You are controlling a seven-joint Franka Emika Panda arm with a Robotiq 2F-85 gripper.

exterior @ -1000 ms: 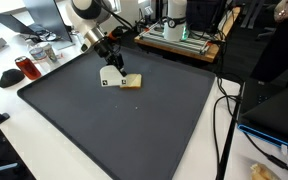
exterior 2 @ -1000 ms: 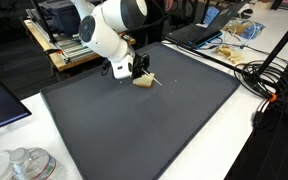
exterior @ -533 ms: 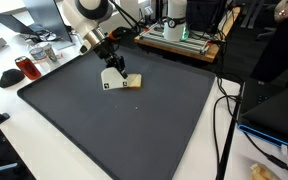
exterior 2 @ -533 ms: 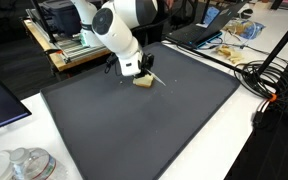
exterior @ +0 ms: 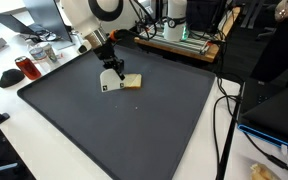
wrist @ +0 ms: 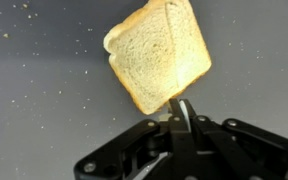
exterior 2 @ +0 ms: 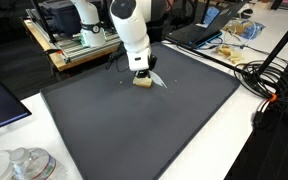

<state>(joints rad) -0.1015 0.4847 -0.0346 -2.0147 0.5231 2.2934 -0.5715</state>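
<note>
Item: slice of bread [wrist: 159,60], pale, brown crust, lying flat on the dark mat [exterior: 134,130], near the mat's far edge in both exterior views [exterior 2: 142,83]. Claw [wrist: 180,103]: fingers closed on a thin white blade, tip at the slice's edge on the mat. Crumbs scattered on the mat. Red container [exterior: 24,67]: off the mat, on the white surface [exterior: 4,140].

Both exterior views look down slantwise from middle distance at the claw [exterior: 112,80] on the dark mat [exterior 2: 154,130], each from a different side. The wrist view sits just behind the claw, close above the bread [wrist: 162,55]. All three views share the claw, the bread and the mat.
</note>
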